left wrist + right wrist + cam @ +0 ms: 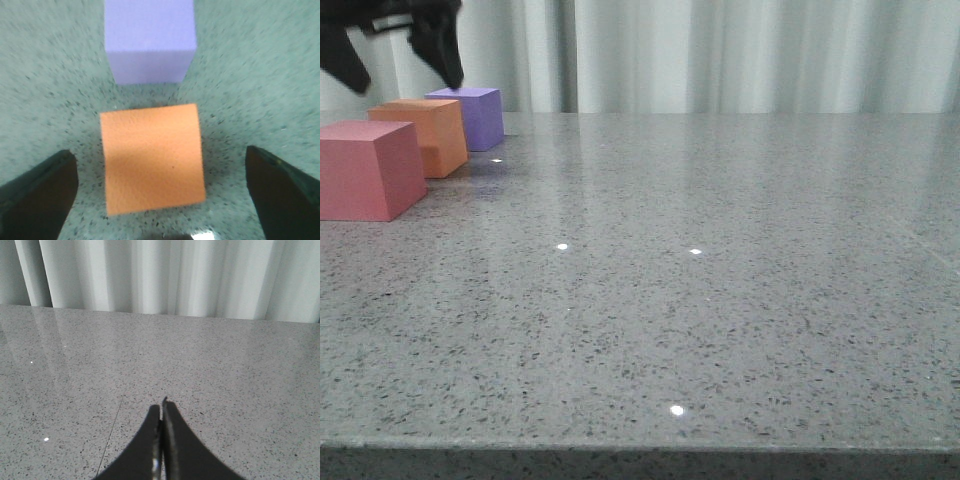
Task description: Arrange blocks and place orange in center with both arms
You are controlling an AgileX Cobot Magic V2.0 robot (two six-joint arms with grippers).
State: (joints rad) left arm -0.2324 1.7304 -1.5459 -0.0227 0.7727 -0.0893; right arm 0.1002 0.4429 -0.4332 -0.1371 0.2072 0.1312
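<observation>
Three cubes stand in a row at the table's far left: a red-pink cube (365,168) nearest, the orange cube (428,135) in the middle, a purple cube (475,116) farthest. My left gripper (405,70) hangs open above the orange cube, apart from it. In the left wrist view the orange cube (152,157) lies between the two wide-apart dark fingers (37,192), with the purple cube (149,42) beyond it. My right gripper (161,410) is shut and empty over bare table; it does not show in the front view.
The grey speckled table (720,280) stretches to the right and front of the cubes. A pale curtain (720,50) hangs behind the table's far edge. The table's front edge runs along the bottom of the front view.
</observation>
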